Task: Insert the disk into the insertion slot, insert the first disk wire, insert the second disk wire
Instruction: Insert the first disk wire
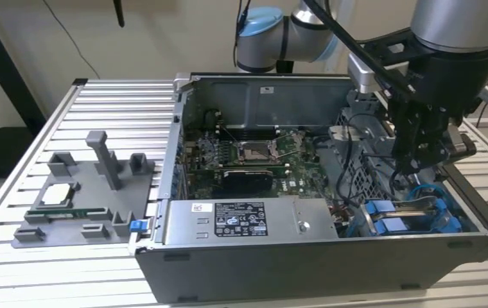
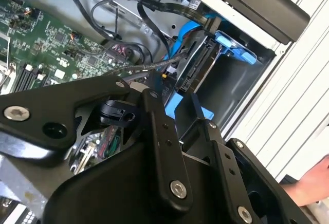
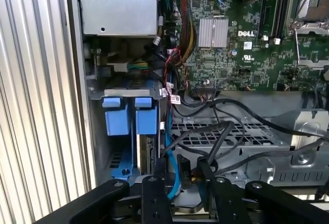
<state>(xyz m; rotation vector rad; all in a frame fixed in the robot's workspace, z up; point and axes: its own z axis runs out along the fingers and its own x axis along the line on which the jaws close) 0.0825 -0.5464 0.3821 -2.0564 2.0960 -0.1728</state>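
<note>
The disk [image 2: 198, 67] sits in the insertion slot [image 3: 123, 152] of the drive cage, behind blue carrier tabs [image 3: 146, 118], at the case's corner on the exterior view's right [image 1: 398, 218]. My gripper [image 1: 413, 165] hangs just over that cage. In both wrist views its black fingers [image 3: 205, 175] are open around the black connector of a disk wire [image 3: 193, 175], whose dark cable [image 3: 218, 142] arcs away across the cage. The connector's yellow-marked end [image 2: 165, 74] lies close to the disk's rear edge. A blue cable [image 3: 173, 175] runs past the gripper [image 3: 182, 175] [image 2: 174, 98].
The open computer case [image 1: 313, 269] lies on a slatted metal table [image 1: 115, 96]. Its motherboard [image 1: 253, 154] and silver power supply box [image 1: 244, 221] are beside the cage, with loose black cables [image 3: 247, 116] draped over it. A grey parts fixture [image 1: 81, 192] stands at the exterior view's left. A hand [image 2: 308, 185] shows beyond the case.
</note>
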